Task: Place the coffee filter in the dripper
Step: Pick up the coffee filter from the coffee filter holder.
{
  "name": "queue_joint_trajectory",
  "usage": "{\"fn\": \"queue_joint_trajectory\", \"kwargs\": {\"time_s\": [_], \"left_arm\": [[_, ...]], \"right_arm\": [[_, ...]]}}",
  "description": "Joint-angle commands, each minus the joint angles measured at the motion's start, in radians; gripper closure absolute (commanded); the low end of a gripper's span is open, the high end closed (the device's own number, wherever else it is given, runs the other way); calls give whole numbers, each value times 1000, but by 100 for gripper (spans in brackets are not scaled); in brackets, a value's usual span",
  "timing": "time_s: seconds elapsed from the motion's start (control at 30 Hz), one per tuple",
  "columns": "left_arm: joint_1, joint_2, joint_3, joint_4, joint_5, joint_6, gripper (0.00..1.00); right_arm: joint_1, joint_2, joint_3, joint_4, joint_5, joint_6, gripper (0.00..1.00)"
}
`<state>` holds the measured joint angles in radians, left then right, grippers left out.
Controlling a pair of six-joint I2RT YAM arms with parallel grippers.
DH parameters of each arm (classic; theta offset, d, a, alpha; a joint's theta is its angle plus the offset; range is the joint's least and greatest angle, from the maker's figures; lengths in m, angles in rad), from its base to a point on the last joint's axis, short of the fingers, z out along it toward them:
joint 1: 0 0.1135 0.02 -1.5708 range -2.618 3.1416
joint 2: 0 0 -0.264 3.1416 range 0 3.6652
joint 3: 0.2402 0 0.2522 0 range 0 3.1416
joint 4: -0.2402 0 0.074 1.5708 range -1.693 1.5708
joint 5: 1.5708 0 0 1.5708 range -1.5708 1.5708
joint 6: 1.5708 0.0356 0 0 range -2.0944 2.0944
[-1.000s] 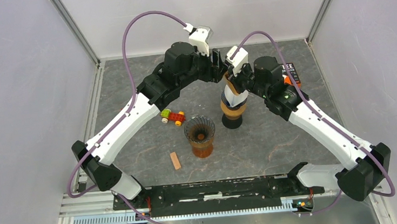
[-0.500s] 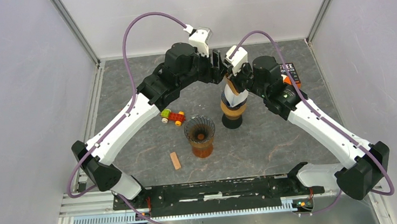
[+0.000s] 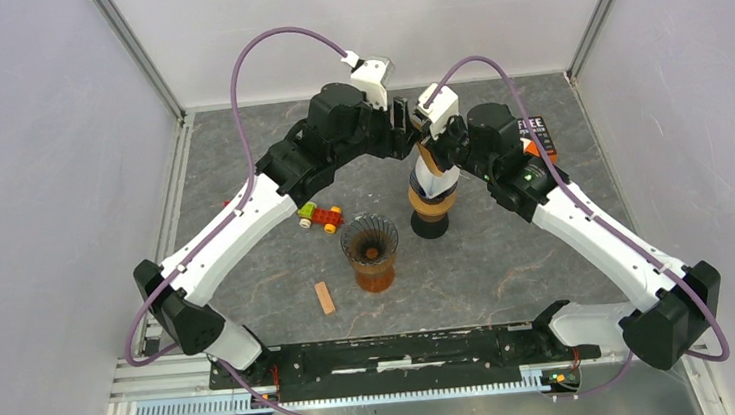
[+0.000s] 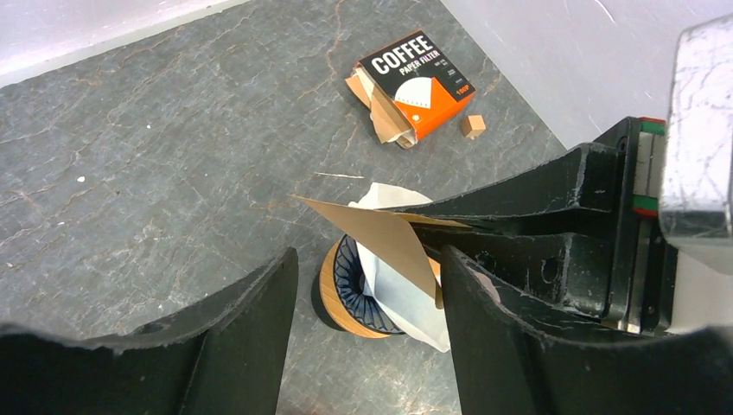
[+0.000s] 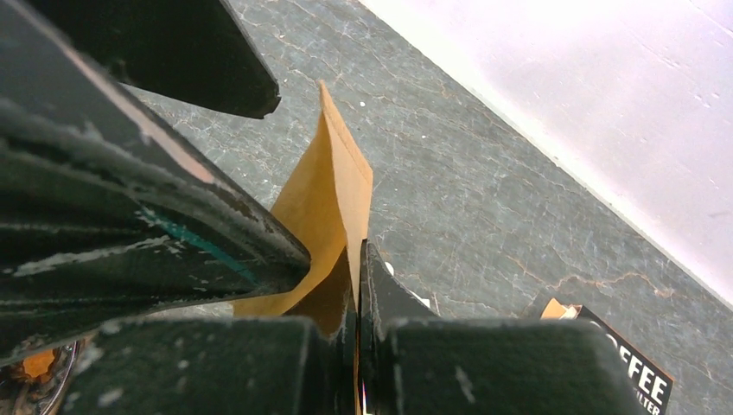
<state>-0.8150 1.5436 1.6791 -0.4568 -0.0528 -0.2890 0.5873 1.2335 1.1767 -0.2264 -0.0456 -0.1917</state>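
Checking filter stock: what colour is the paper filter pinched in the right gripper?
The coffee filter is plain tan brown; right wrist view shows it best.

Seeing matt brown paper on the coffee filter, creased. Noting scuffed matt black plastic on the right pincer. Reading the worktop as matt grey stone-look, veined. Spotting smooth wood collar on the dripper, glossy printed card on the box.

My left gripper and right gripper crowd the dripper's twelve o'clock; glass vessel blocks eight; five o'clock lies free.
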Motion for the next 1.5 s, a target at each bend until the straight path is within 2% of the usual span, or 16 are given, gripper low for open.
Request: {"fn": "queue_joint_trajectory", "kwargs": {"time_s": [0.0, 0.27, 0.6, 0.87, 1.2, 1.47], "left_arm": [[-3, 21, 69, 8, -41, -64, 32], [-3, 59, 117, -10, -50, -82, 33], [-7, 13, 48, -1, -61, -49, 35], [-7, 13, 42, 9, -70, -26, 37], [-7, 20, 45, 24, -173, 49, 36], [-9, 35, 45, 63, -136, 114, 36]], "right_arm": [[3, 8, 43, 24, -2, 0, 100], [9, 10, 42, 23, 32, 3, 100], [10, 2, 51, 19, 86, 2, 100], [11, 1, 54, 22, 68, 6, 100], [11, -16, 37, 32, 48, 9, 100], [11, -12, 31, 35, 8, 24, 100]]}}
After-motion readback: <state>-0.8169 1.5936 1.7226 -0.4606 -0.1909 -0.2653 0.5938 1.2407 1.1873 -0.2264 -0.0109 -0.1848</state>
